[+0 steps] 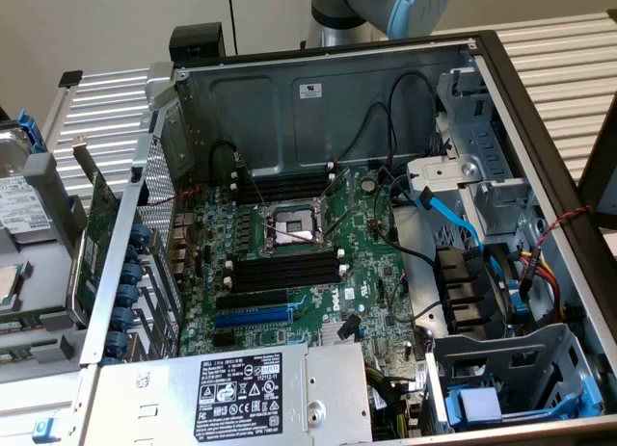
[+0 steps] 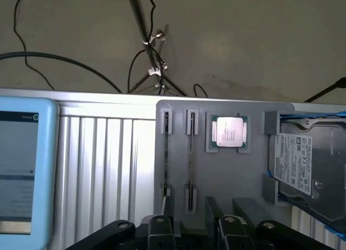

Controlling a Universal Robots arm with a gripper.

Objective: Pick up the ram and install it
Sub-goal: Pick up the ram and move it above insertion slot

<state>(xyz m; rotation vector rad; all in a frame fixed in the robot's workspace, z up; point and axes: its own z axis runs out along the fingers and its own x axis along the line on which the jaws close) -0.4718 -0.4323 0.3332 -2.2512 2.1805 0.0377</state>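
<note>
1. Nearest the wrist camera, the fingers [image 2: 158, 234] stand spread wide and released, with nothing between them.
2. Just beyond them a grey tray [image 2: 248, 169] lies on the slatted surface [image 2: 108, 163]. The ram [image 2: 190, 153] stands on edge in its holder there, seen as a thin dark line, apart from the fingers. A second stick [image 2: 166, 153] stands parallel just beside it; I cannot tell which of the two is meant.
3. Further along the tray, a CPU [image 2: 228, 132] sits in its own pocket and a drive [image 2: 305, 163] lies past that. A blue-framed screen [image 2: 21, 169] lies on the other side of the sticks.
4. As I judge it, the step in hand is the approach to the pickup: nothing is grasped and the install is not yet begun.
5. The grasp calls for the fingers centred over one stick and straddling its thin edge. They must stay clear of the neighbour and the end holders, since the two sticks stand close together.
6. Farthest off, in the exterior view, the case [image 1: 540, 176] lies open. Its black slots [image 1: 286, 270] beside the socket [image 1: 289, 229] look empty, and the arm [image 1: 386, 8] stands behind the far wall. Seating would call for the stick lined up along a slot.
</note>
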